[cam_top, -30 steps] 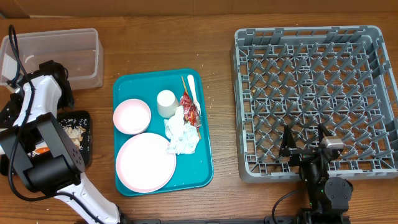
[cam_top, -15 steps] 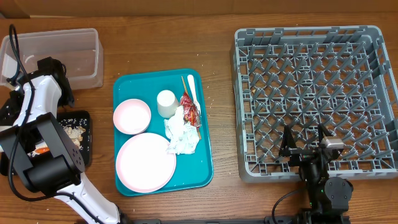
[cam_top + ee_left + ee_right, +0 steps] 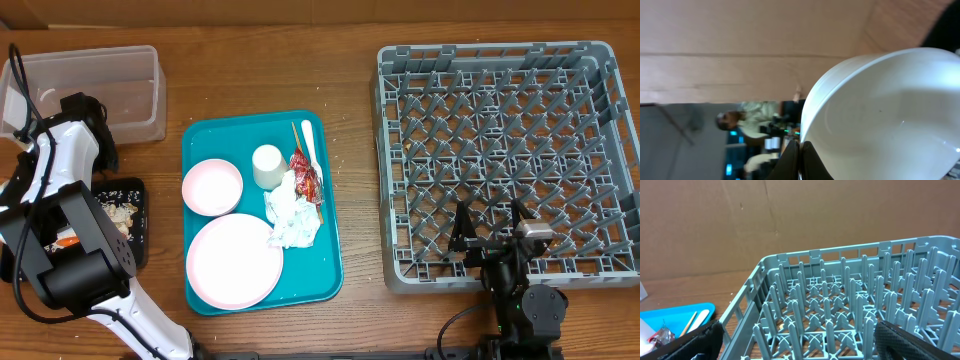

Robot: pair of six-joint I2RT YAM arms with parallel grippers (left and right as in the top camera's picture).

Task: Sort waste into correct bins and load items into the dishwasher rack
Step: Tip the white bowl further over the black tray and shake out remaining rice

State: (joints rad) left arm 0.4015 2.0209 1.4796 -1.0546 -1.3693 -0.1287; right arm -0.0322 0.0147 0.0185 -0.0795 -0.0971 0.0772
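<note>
My left gripper [image 3: 801, 160] is shut on the rim of a white bowl [image 3: 890, 115], which is tilted on edge and fills the right of the left wrist view. In the overhead view the left arm [image 3: 70, 150] reaches over the black tray [image 3: 138, 190] toward the clear tub [image 3: 100, 75]; its fingers are hidden there. The teal tray [image 3: 200, 135] holds a plate [image 3: 234, 262], a small bowl [image 3: 212, 186], a cup [image 3: 268, 165], a napkin [image 3: 291, 215], a red wrapper [image 3: 304, 172], a fork [image 3: 309, 140] and chopsticks [image 3: 297, 133]. My right gripper [image 3: 492, 228] is open over the front edge of the rack [image 3: 505, 150], holding nothing.
The black tray holds beige food scraps [image 3: 120, 212] and an orange carrot piece [image 3: 67, 240]. A cardboard wall [image 3: 790, 220] stands behind the table. Bare wood lies between the teal tray and the rack [image 3: 840, 305].
The left arm has edged very slightly down with the bowl. The right arm and the things on the teal tray have not moved.
</note>
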